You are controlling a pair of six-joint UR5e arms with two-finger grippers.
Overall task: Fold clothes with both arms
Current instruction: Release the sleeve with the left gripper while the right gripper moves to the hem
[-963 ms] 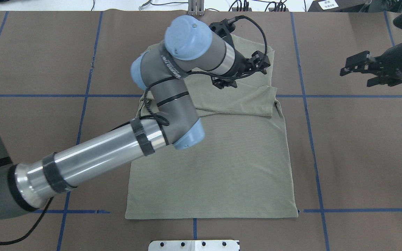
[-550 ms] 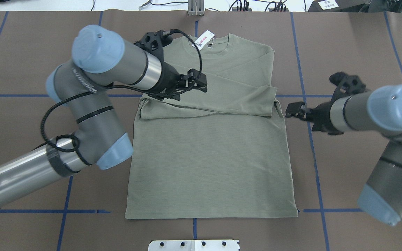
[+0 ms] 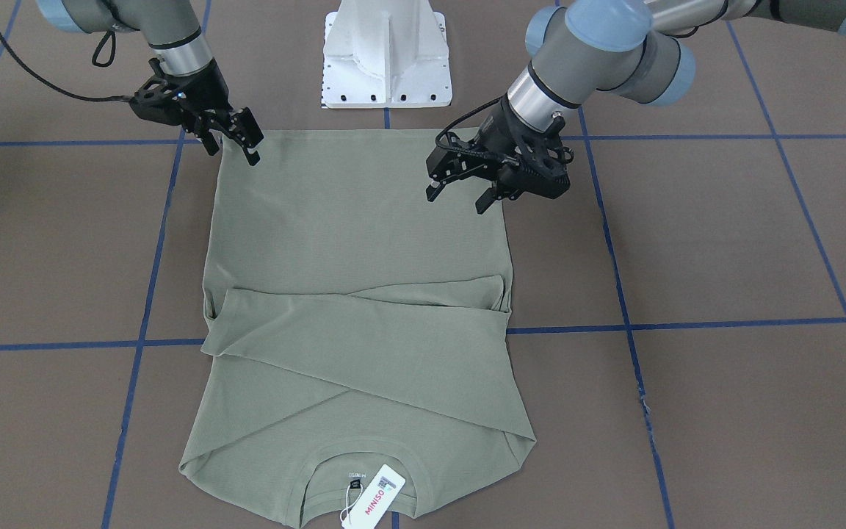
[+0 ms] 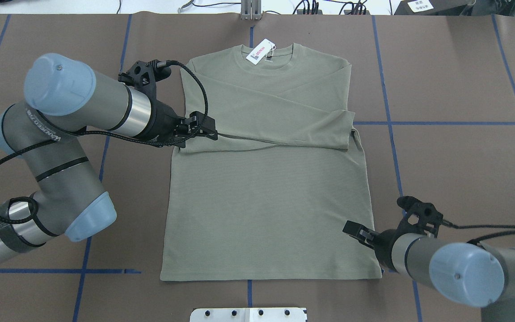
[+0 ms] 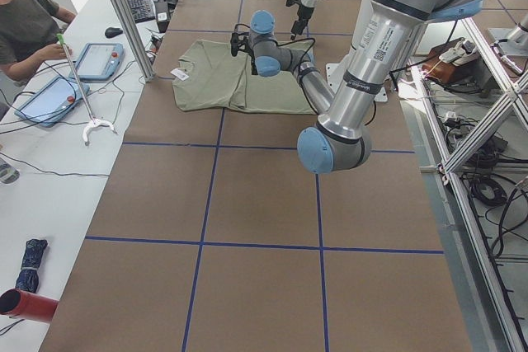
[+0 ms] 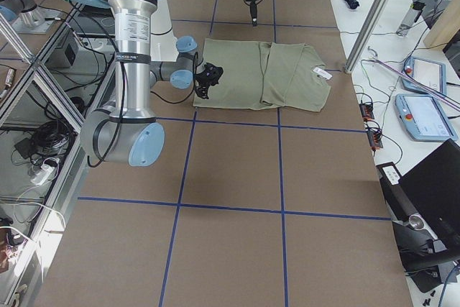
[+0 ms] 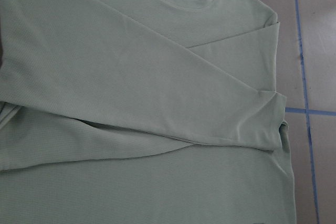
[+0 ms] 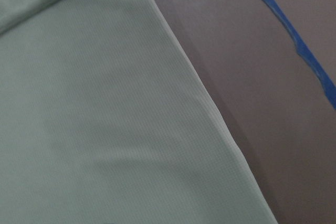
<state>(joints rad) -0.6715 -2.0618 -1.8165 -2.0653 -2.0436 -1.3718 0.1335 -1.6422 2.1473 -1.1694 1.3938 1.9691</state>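
The olive-green shirt (image 4: 266, 192) lay flat on the brown table (image 4: 463, 156), front up, with both sleeves (image 4: 284, 120) folded across the chest.

The left gripper (image 3: 457, 200) hung over the shirt's side edge at the level of the crossed sleeves. Its two black fingers were spread apart with nothing between them. The sleeves ran away from its fingertips toward the shirt's far side. The collar lay off to one side of it, away from the robot, and the hem lay off to the other side, toward the white pedestal base (image 3: 386, 51). The white hang tag (image 4: 259, 51) rested at the collar, well apart from this gripper.

The right gripper (image 3: 232, 150) stood at the opposite side of the shirt, near the hem corner. Its fingers were parted and empty. They pointed inward over the cloth, with the side seam under them and bare table behind the wrist. A blue tape line (image 4: 403, 197) ran beneath that wrist. It seemed to sit just above the fabric, though no view showed clearly whether the fingertips touched it.

The two grippers were well apart, with the shirt's body lying between them.
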